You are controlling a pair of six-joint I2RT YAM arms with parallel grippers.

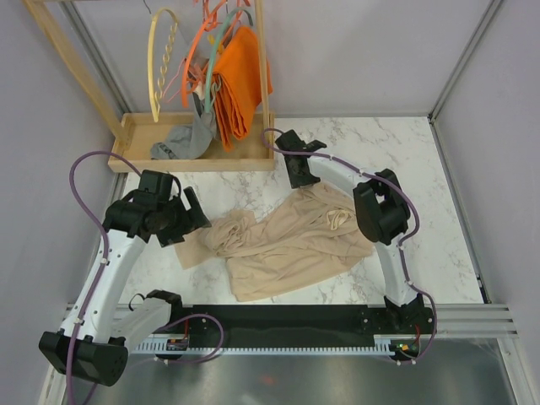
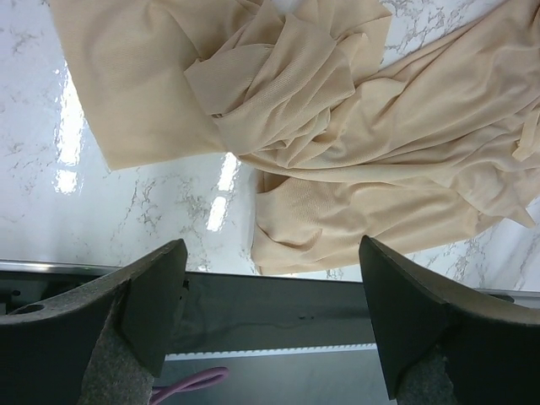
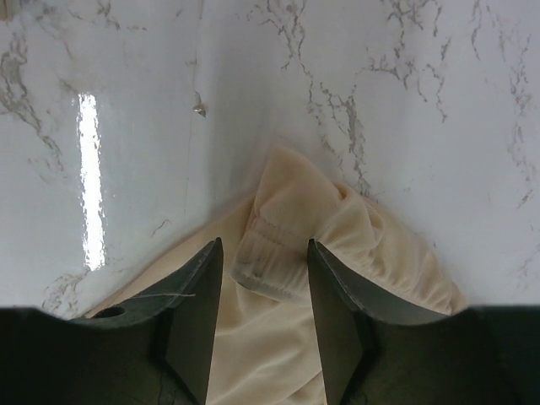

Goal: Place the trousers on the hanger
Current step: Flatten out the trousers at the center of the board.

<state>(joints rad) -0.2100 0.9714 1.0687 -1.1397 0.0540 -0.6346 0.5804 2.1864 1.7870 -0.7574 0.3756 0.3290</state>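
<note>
The beige trousers [image 1: 283, 240] lie crumpled on the marble table between the two arms. The pale yellow hanger [image 1: 160, 63] hangs on the wooden rack at the back left, far from both grippers. My left gripper [image 1: 192, 216] hovers at the trousers' left end. In the left wrist view it [image 2: 270, 246] is wide open and empty, with the trousers [image 2: 337, 126] ahead of the fingertips. My right gripper [image 1: 295, 175] sits at the trousers' far right corner. In its own view it [image 3: 263, 253] is open, astride a fold of the gathered waistband [image 3: 270, 245] resting on the table.
A wooden tray [image 1: 245, 159] at the back holds a small grey garment [image 1: 177, 142]. An orange cloth [image 1: 239, 80], orange hangers [image 1: 198, 51] and a teal hanger [image 1: 213, 63] hang above it. A black rail [image 1: 287, 325] runs along the near edge.
</note>
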